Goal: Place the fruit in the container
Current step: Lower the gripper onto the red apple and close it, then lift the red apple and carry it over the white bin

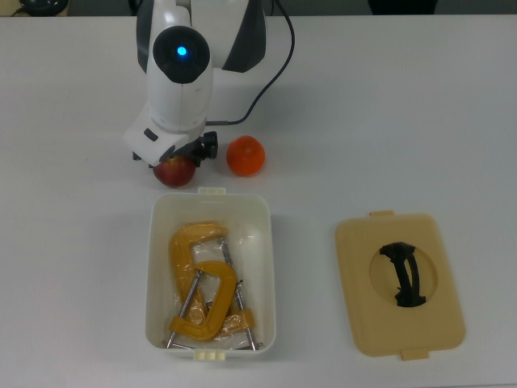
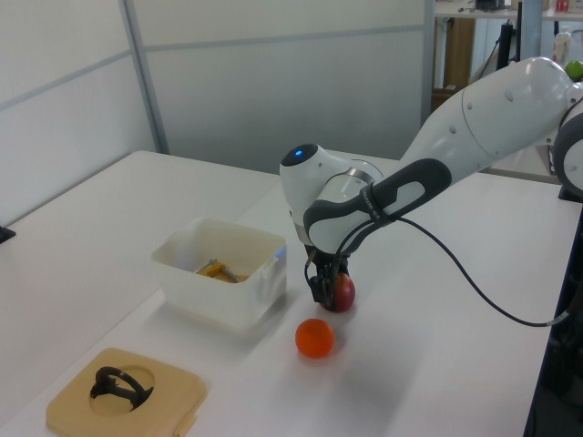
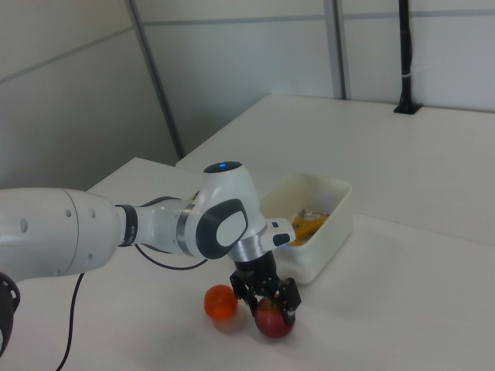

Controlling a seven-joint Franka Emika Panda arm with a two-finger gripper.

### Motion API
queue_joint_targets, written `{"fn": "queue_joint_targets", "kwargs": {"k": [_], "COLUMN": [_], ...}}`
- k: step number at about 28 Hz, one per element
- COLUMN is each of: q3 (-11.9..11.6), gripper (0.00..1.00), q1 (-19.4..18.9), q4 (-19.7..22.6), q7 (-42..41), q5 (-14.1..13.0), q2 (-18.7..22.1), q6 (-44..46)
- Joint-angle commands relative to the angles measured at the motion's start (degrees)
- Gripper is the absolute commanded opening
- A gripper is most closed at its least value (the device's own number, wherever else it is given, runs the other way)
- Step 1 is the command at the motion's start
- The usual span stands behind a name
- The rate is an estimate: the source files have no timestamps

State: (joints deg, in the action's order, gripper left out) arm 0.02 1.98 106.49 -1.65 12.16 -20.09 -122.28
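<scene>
Right view showed the end effector [image 3: 267, 297] open around the apple [image 3: 273, 318]; a bad squeeze could roll it toward the orange [image 3: 220, 303].

The arm's wrist hides part of the apple [image 1: 175, 171] in the top view. Beside the apple, the gripper [image 3: 267, 303] fingertips' contact cannot be told

A white table [image 1: 404, 105] carries 4 loose things. The red apple [image 1: 175, 172] and the orange [image 1: 245, 156] sit side by side, apart, just beyond one short end of the white tub [image 1: 266, 275] (yellow clamps [image 1: 202, 283] lie inside it). The tan lid [image 1: 400, 283] lies flat at the top view's right, well apart from the tub.
</scene>
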Motion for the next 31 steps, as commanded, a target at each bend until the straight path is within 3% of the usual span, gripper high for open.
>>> {"fn": "queue_joint_targets", "kwargs": {"k": [1,5,12,17,21,24,28,29,31], "q3": [-0.64,-0.64,-1.17,-1.26,-0.73,-0.64,-0.55,-0.55,-0.64], "gripper": [0.08,0.08,0.09,0.1,0.12,0.16,0.38,0.51,0.87], "q1": [-0.57,-0.39,0.31,1.1,1.1,0.84,-0.04,-0.48,-1.44], "q4": [-1.29,-2.42,-15.25,-18.86,-19.22,-19.13,-19.22,-19.3,-19.31], "q7": [-0.72,-0.63,-0.81,0.07,2.52,3.58,3.58,3.59,4.02], "q5": [-0.03,-1.52,-10.57,-15.14,-16.47,-16.03,-15.85,-15.77,-15.68], "q2": [0.92,2.68,3.3,2.69,1.9,0.58,-1.62,-2.14,-3.29], "q6": [-0.15,1.25,9.87,7.51,-2.13,-5.33,-6.12,-6.21,-7.87]}}
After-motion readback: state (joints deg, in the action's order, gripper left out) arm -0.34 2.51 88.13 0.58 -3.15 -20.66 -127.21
